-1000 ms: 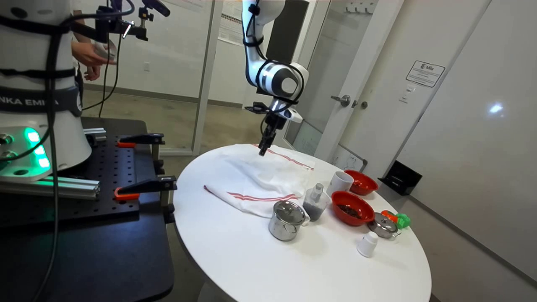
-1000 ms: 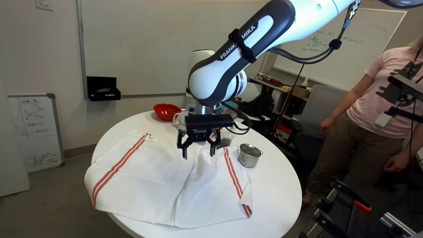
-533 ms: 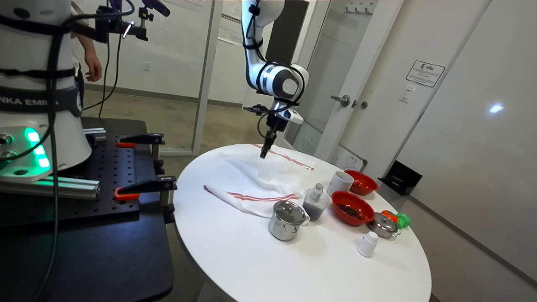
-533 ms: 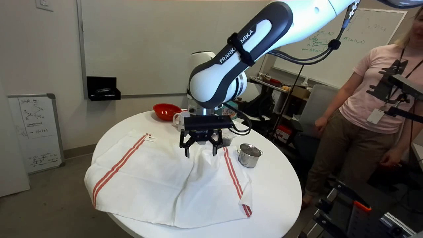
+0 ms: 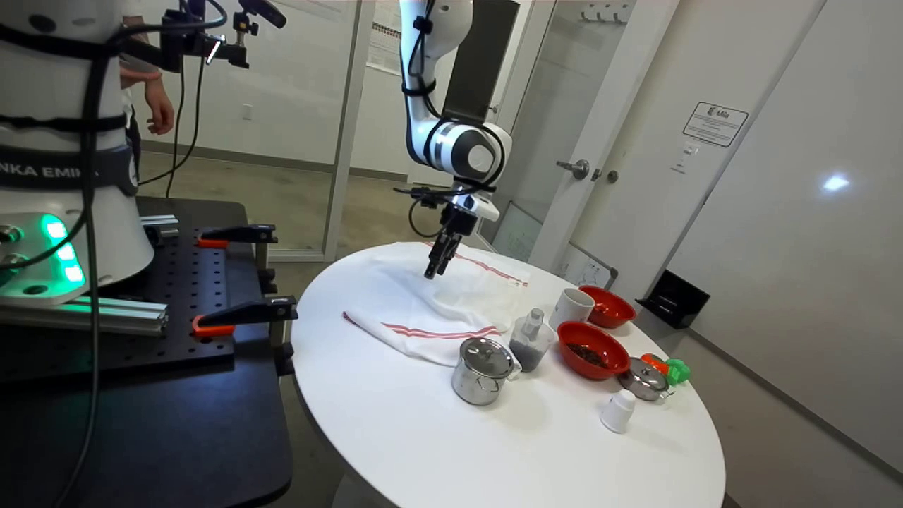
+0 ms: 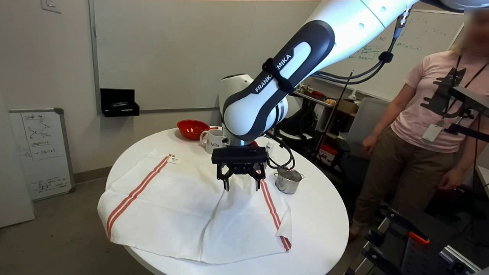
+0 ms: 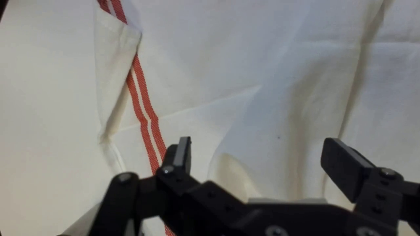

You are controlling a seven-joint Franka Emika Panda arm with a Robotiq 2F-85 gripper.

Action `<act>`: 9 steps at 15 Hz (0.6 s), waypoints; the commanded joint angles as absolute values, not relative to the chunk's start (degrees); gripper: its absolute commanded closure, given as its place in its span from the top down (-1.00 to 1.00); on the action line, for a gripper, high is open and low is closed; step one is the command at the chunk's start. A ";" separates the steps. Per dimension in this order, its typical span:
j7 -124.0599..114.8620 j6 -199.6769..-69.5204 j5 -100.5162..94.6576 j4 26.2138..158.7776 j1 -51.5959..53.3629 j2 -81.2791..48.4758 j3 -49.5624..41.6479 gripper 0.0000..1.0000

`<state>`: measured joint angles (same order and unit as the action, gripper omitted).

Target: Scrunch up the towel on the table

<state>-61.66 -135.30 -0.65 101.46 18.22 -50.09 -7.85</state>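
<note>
Two dark fingers (image 7: pixel 344 167) stand spread wide apart on the robot's tool (image 6: pixel 242 185), which points down over a thin white towel (image 6: pixel 172 217); whether the fingertips touch the cloth cannot be told. The towel lies loosely laid out on a round, glossy white surface (image 6: pixel 317 233), wrinkled, with a raised fold running out from beneath the tool, and in an exterior view it covers part of the surface's rim. Paired red stripes (image 7: pixel 154 126) run near two of its sides, and a small pale label (image 6: pixel 174 160) sits by one pair. In the wrist view, one finger overlaps a striped band, the other stands over plain, creased cloth, and part of the edge beside the stripes is folded over. Just beside the towel are a lidded metal pot (image 5: pixel 480 377) and a clear container (image 5: pixel 531 346) with something grey inside. Beyond them, in an exterior view, come a white mug (image 5: pixel 573 307), a red bowl (image 5: pixel 612 351) holding dark bits (image 5: pixel 587 355), a second red bowl (image 5: pixel 614 315) near the mug, a low lidded metal pan (image 5: pixel 643 379), an orange item (image 5: pixel 655 363) and a green item (image 5: pixel 677 371), both too small to identify, and, well apart from the towel, a small white container (image 5: pixel 618 413). The arm (image 6: pixel 282 68), white with black trim, reaches down from above. A person (image 6: pixel 439 99) in a pink T-shirt and brown trousers stands to one side, face blurred, and the robot's base (image 5: pixel 56 169) sits on a black bench (image 5: pixel 176 423).
</note>
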 commanded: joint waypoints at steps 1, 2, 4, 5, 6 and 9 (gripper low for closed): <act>-62.53 -136.30 -0.60 99.83 17.16 -52.66 -6.91 1.00; -62.04 -136.70 -0.34 99.52 16.75 -53.21 -6.64 1.00; -61.56 -137.83 0.01 99.05 16.06 -53.97 -6.41 1.00; -61.42 -138.51 0.13 98.82 15.80 -54.30 -6.35 1.00; -61.28 -139.01 0.27 98.44 15.49 -54.69 -6.28 0.50; -61.12 -140.18 0.59 97.63 14.89 -55.32 -6.05 0.20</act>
<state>-61.83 -139.21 -0.31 99.77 16.04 -53.88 -6.92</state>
